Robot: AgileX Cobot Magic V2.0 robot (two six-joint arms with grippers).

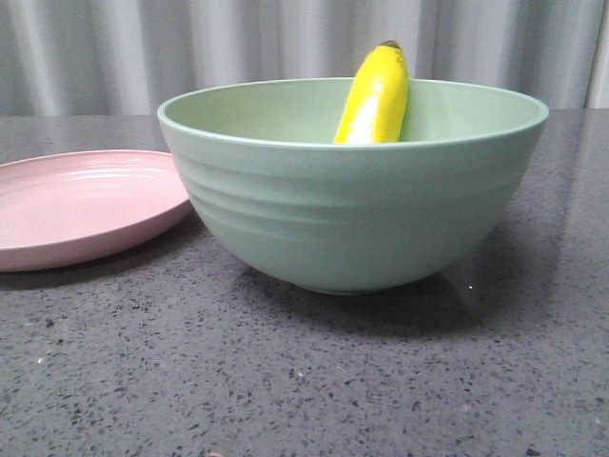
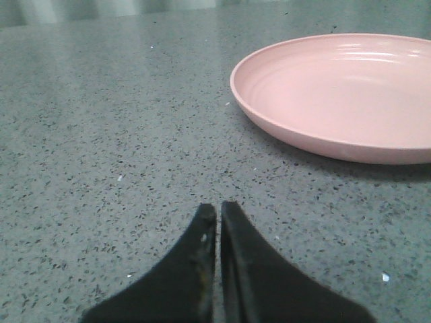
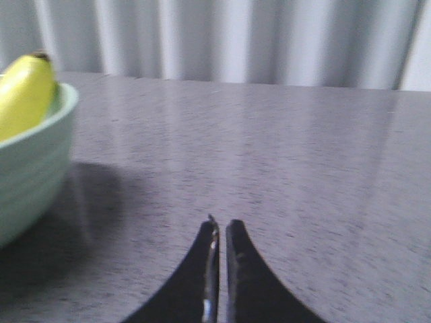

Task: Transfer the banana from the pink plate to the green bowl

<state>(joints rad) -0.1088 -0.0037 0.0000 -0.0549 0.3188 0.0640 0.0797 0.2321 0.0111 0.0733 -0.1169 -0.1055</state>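
Note:
The yellow banana [image 1: 375, 97] leans inside the pale green bowl [image 1: 352, 209], its dark tip sticking up over the far rim. It also shows in the right wrist view [image 3: 24, 95], in the bowl [image 3: 30, 178]. The pink plate [image 1: 81, 205] lies bare left of the bowl, touching or nearly touching it; the left wrist view shows its rim [image 2: 283, 124]. My left gripper [image 2: 218, 210] is shut and empty, low over the table, apart from the plate. My right gripper [image 3: 221, 227] is shut and empty, off to the bowl's side. Neither gripper shows in the front view.
The dark speckled stone table [image 1: 285, 381] runs under everything. A grey pleated curtain [image 1: 238, 48] hangs behind the table's far edge.

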